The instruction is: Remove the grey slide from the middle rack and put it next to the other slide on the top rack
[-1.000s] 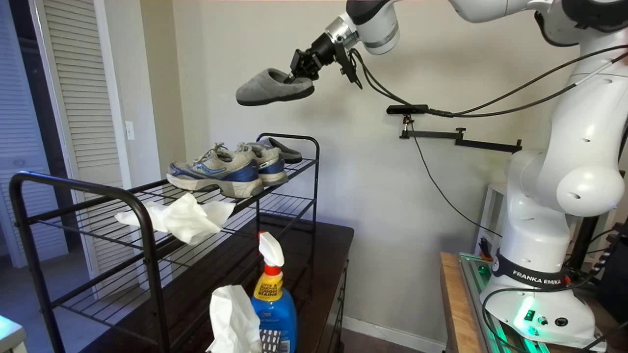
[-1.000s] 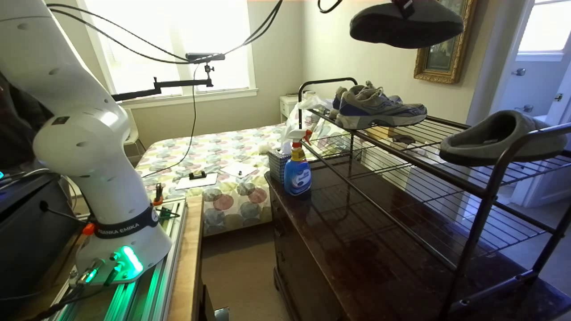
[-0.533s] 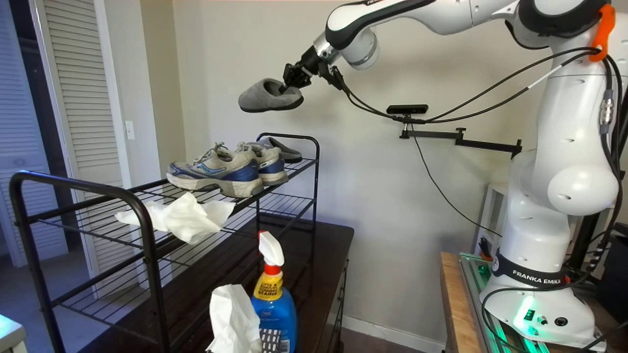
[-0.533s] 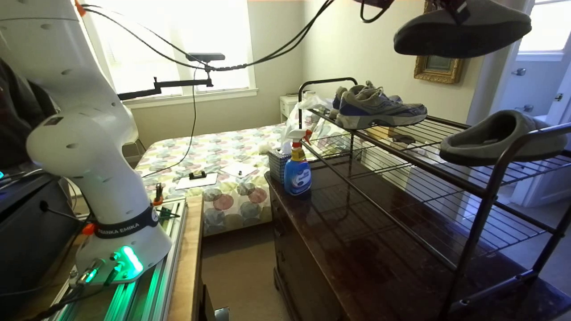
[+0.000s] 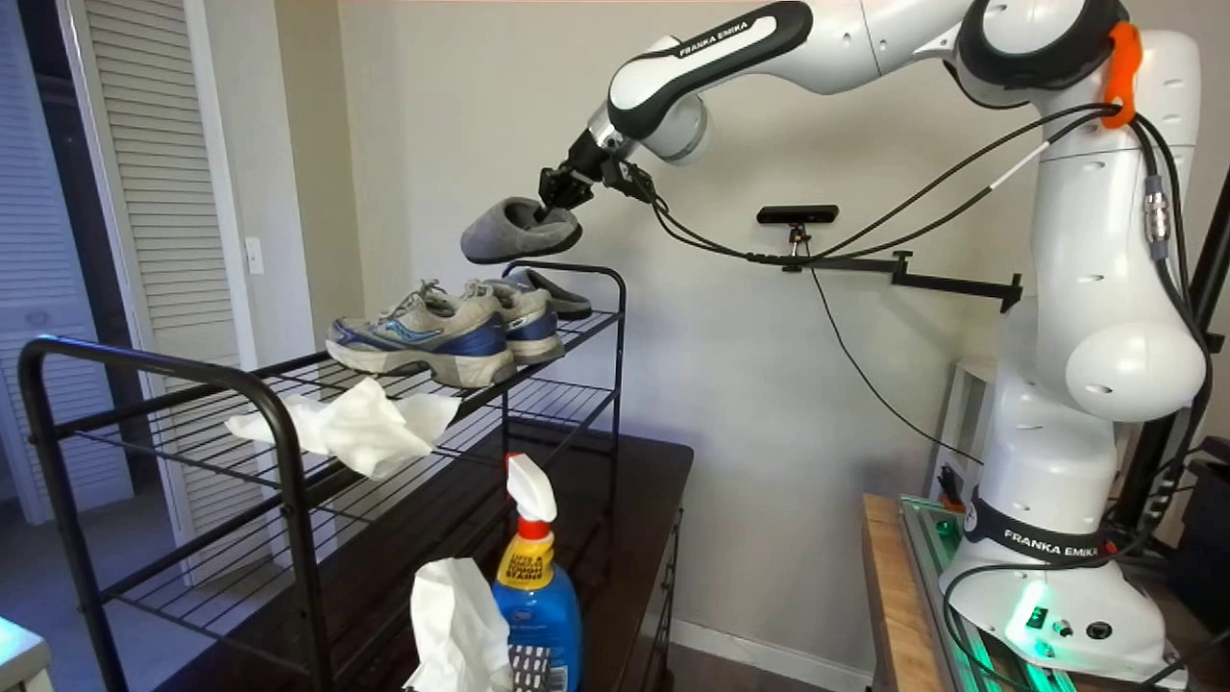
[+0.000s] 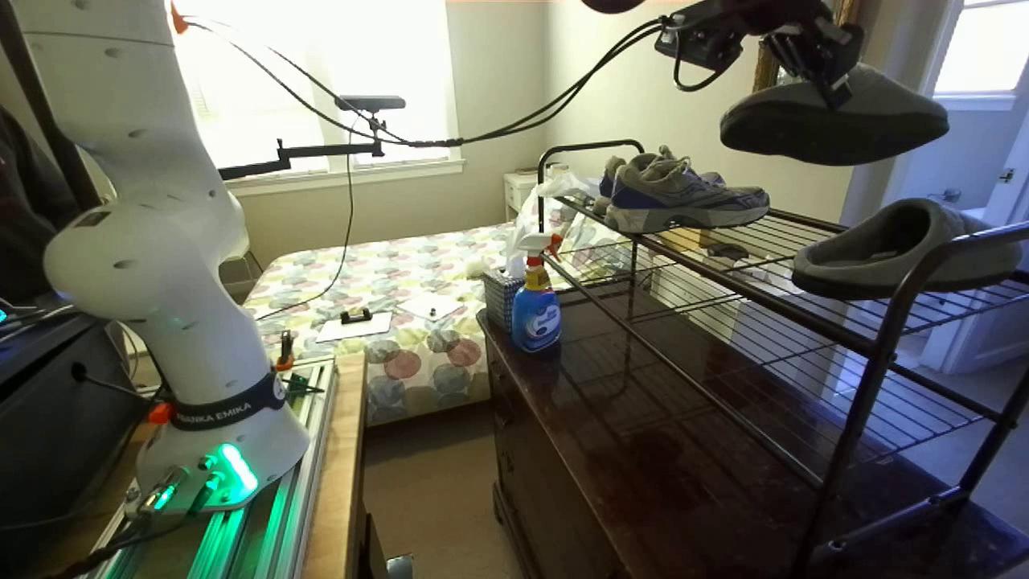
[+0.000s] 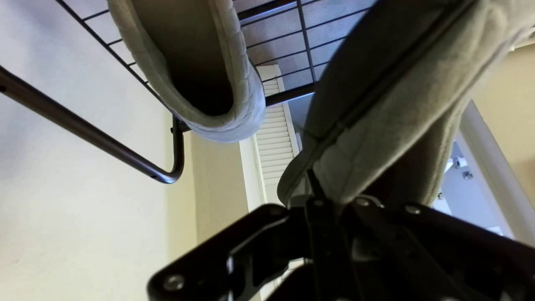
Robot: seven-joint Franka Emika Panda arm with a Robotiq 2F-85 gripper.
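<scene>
The held grey slide (image 5: pixel 500 231) hangs in the air above the top rack (image 5: pixel 588 327). It also shows in an exterior view (image 6: pixel 852 133), sole down, and in the wrist view (image 7: pixel 388 113). My gripper (image 5: pixel 548 207) is shut on the slide's side wall; one finger is inside the opening, and its jaws are at the bottom of the wrist view (image 7: pixel 322 188). The other grey slide (image 6: pixel 908 249) rests on the top rack near its end bar, below the held one. It is partly behind the sneakers (image 5: pixel 442 332) in an exterior view and shows in the wrist view (image 7: pixel 244 100).
The sneakers stand on the top rack beside the resting slide. The rack's raised end bar (image 6: pixel 924 281) stands near that slide. White tissue (image 5: pixel 375 428) lies on the rack's far end. A blue spray bottle (image 6: pixel 537 318) and a tissue box (image 6: pixel 502 297) stand on the dark dresser (image 6: pixel 611 450).
My gripper has come down with the held slide, closer to the top rack and the resting slide. The arm has swung into fuller view. The resting slide and sneakers have not moved.
</scene>
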